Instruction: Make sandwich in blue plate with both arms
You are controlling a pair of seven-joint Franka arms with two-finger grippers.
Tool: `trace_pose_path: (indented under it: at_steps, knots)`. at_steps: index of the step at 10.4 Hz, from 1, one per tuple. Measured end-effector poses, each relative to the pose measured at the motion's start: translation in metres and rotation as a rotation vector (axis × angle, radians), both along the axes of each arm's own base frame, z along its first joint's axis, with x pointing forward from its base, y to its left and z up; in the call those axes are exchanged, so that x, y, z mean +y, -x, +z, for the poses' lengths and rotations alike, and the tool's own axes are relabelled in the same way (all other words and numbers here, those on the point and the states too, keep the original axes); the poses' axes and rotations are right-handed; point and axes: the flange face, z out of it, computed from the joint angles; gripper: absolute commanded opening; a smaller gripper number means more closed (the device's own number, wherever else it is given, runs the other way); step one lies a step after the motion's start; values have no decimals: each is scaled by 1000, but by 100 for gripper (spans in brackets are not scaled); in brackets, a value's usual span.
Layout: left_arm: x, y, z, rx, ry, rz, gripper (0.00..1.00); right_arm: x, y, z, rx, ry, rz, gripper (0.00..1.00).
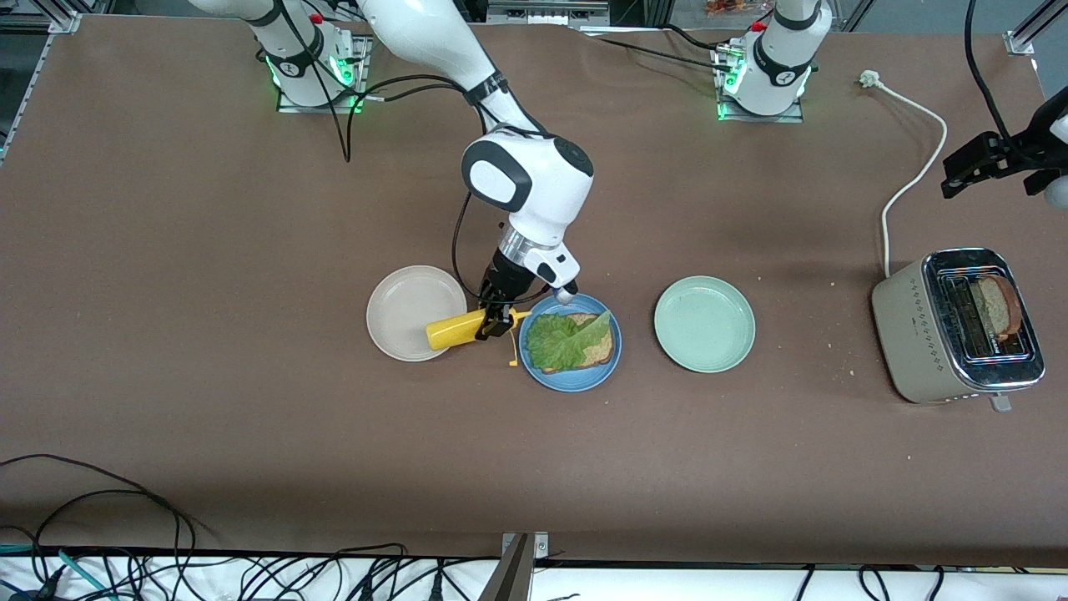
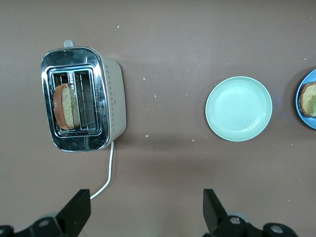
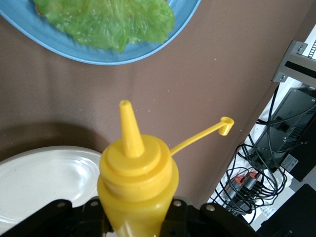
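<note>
Mustard bottle held beside the blue plate, second slice waits in the toaster.

Front view: my right tool (image 1: 494,324) grips the yellow bottle (image 1: 455,330) between the beige plate (image 1: 399,294) and the blue plate (image 1: 546,377), where bread (image 1: 602,351) carries lettuce (image 1: 564,339).
Left wrist view: the left tool (image 2: 147,213) hangs open, waiting above the bench (image 2: 197,39) near the toaster (image 2: 112,101).
Right wrist view: the nozzle (image 3: 129,123) points short of the plate; squeezing here could spill sauce on the bench.

counter (image 1: 250,401): matt brown, cloth-like
blue plate (image 1: 546,377): smooth, satin
toaster (image 1: 905,334): beige matt sides, glossy chrome metal top
mustard bottle (image 1: 450,331): smooth glossy yellow plastic
lettuce (image 1: 566,338): ruffled, shiny
bread (image 1: 602,349): rough, grainy
</note>
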Motion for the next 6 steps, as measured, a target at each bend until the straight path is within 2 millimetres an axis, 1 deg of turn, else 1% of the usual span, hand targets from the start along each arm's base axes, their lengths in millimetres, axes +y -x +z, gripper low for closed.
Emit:
trace_pose_path:
  at_steps: [2, 4, 6]
  knots:
    - [0, 0, 0, 0, 0, 0, 100, 2, 1, 2, -3, -3, 3, 28]
    - [0, 0, 0, 0, 0, 0, 100, 6, 2, 6, -9, -9, 9, 13]
    - [0, 0, 0, 0, 0, 0, 100, 5, 1, 17, 6, -38, -31, 8]
